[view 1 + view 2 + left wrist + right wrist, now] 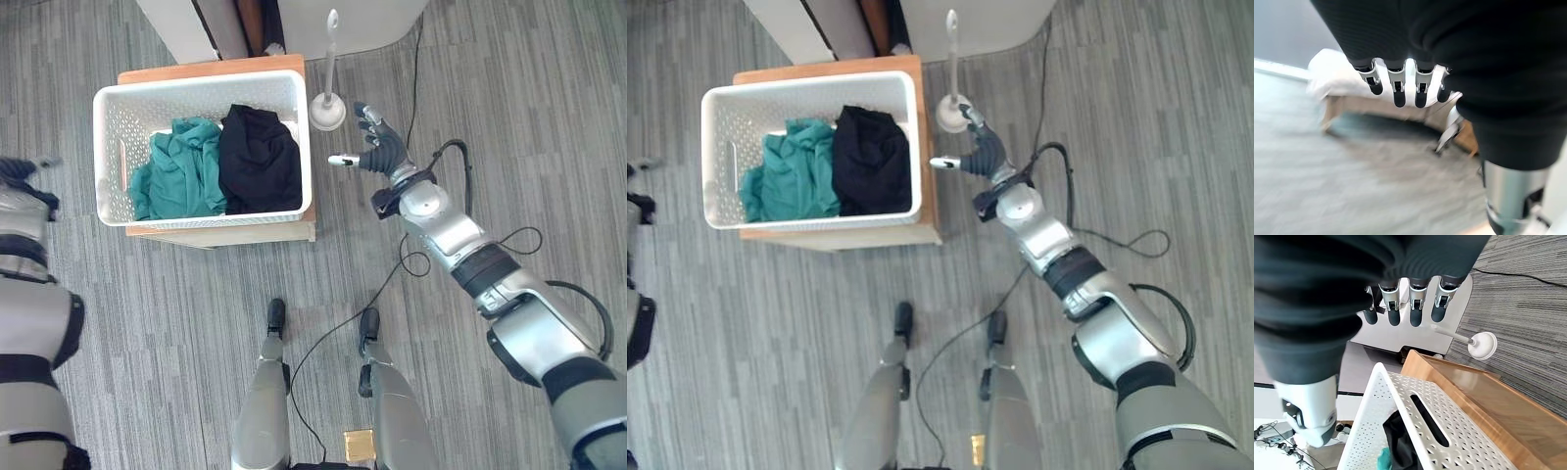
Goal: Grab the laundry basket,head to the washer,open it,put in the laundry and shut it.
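Presently our left hand (1405, 85) moves, held out with fingers spread, holding nothing. Toward twelve o'clock, the white perforated plastic laundry basket (113, 147) sits on a low wooden stand (235, 233), handles reachable. At two o'clock our right hand (377, 147) hovers, fingers spread, probably approaching its rim.
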Motion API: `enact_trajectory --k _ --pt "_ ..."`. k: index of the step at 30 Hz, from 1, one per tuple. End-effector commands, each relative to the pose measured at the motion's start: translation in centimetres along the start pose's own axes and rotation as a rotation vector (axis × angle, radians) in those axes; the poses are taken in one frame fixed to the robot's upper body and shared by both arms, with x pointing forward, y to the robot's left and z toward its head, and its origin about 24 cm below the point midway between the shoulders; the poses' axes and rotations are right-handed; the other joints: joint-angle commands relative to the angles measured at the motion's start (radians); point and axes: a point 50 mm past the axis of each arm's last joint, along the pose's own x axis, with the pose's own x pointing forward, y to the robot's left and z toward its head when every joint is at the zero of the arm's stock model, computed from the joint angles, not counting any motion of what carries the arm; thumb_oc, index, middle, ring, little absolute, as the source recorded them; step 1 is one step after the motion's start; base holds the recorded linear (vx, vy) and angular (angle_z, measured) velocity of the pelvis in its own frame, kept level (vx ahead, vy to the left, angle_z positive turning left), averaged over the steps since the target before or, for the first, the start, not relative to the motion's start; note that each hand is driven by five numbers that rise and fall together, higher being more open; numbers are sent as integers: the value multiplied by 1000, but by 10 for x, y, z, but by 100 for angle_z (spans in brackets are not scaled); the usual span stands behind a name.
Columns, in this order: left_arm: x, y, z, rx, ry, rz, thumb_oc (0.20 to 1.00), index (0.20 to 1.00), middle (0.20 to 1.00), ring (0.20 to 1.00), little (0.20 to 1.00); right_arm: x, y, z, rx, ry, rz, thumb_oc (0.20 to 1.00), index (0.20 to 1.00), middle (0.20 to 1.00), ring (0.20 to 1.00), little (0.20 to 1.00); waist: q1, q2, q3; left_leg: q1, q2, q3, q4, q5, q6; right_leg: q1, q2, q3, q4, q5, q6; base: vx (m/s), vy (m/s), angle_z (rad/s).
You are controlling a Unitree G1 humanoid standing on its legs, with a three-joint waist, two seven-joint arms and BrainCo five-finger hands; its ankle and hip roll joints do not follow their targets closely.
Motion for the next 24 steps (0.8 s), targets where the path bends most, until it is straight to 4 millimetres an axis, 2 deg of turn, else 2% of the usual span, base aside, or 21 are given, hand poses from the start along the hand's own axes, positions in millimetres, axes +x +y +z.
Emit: enact_trajectory --k 1,4,7,13,24 --pt "4 27 20 -11 -29 68 1000 1000 1000 1000 1000 11 2 28 -9 -96 -15 1000 1000 1000 1000 1000 -3 -52 0 -10 -5 23 48 -49 13 32 -44 -2 -78 18 26 0 0 0" --pt "6 34 18 -36 -15 80 1000 1000 1000 1000 1000 12 7 39 -35 -136 9 1000 1000 1000 1000 1000 -3 -39 11 -31 -6 30 56 -47 12 7 -46 -1 -68 21 26 -24 -5 -4" --pt "9 46 5 -53 25 103 1000 1000 1000 1000 1000 13 13 49 -57 -170 25 1000 1000 1000 1000 1000 -2 -10 17 -51 -6 45 54 -42 10 -22 -50 2 -72 34 30 -9 18 -13" --pt "8 41 -8 -29 58 76 1000 1000 1000 1000 1000 13 17 54 -87 -195 28 1000 1000 1000 1000 1000 -7 19 19 -56 -12 54 46 -39 11 -28 -54 11 -87 44 33 28 23 -5" --pt "7 36 -23 -63 106 65 1000 1000 1000 1000 1000 7 27 55 -68 -228 56 1000 1000 1000 1000 1000 -17 28 26 -56 -17 67 53 -51 19 -27 -55 25 -101 48 35 31 19 -6"
